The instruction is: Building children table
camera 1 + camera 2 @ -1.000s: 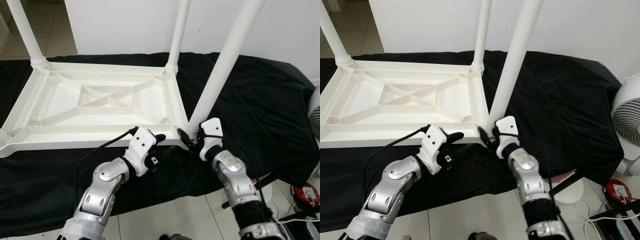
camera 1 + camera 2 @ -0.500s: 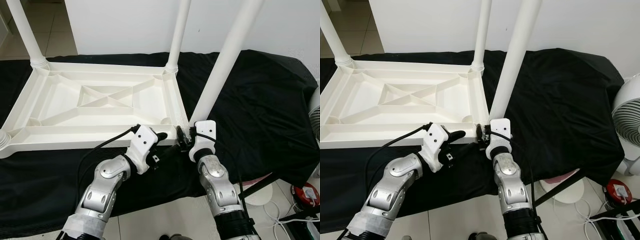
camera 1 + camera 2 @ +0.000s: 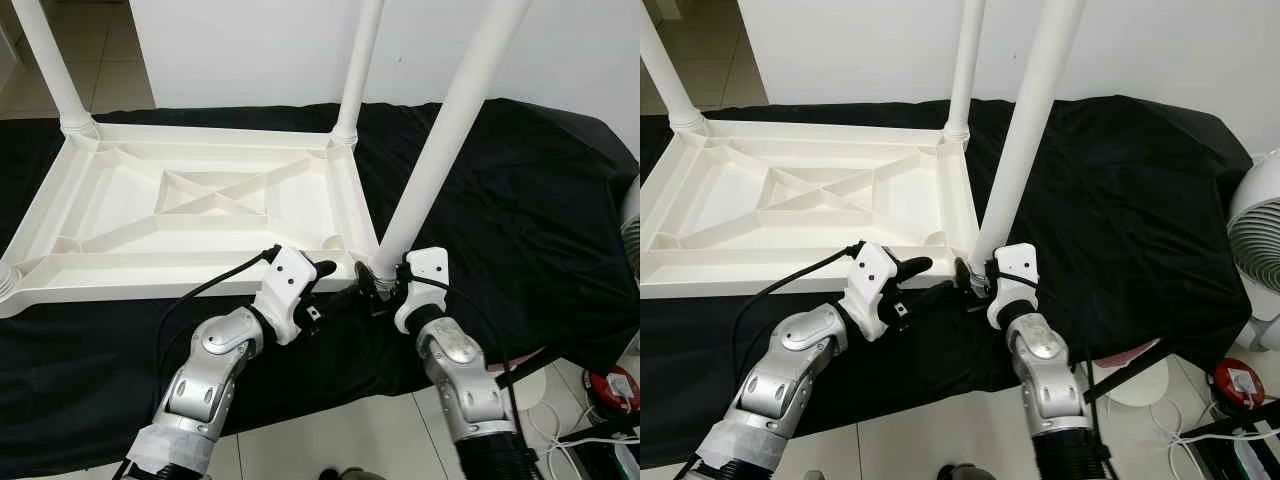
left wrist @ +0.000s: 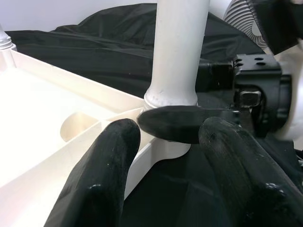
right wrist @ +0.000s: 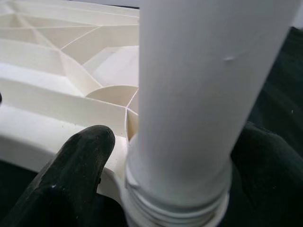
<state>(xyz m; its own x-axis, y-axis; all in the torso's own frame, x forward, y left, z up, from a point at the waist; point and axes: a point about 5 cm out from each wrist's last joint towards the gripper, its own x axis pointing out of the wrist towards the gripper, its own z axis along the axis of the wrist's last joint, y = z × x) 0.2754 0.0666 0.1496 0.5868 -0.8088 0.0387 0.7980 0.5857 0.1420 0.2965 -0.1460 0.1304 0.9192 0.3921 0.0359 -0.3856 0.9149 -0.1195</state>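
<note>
The white table top (image 3: 200, 267) lies upside down on a black cloth (image 3: 520, 200). Two legs stand at its far corners, one (image 3: 50, 60) on the left and one (image 3: 355, 70) on the right. A third leg (image 3: 445, 130) rises tilted from the near right corner socket. My right gripper (image 3: 378, 282) is open around this leg's base, with one finger (image 5: 80, 175) on each side of the threaded end (image 5: 180, 208). Just left of it, my left gripper (image 3: 333, 286) stands open at the table's near right corner, its fingers (image 4: 104, 184) apart beside the socket (image 4: 170, 101).
A white fan (image 3: 1260, 220) stands on the floor to the right, with a red item (image 3: 612, 386) and cables (image 3: 590, 440) near it. A white wall rises behind the table. The cloth's front edge hangs over tiled floor (image 3: 330, 440).
My right wrist and forearm have swung a little to the right around the leg's base, and the leg stays in its corner socket. The left gripper has hardly moved.
</note>
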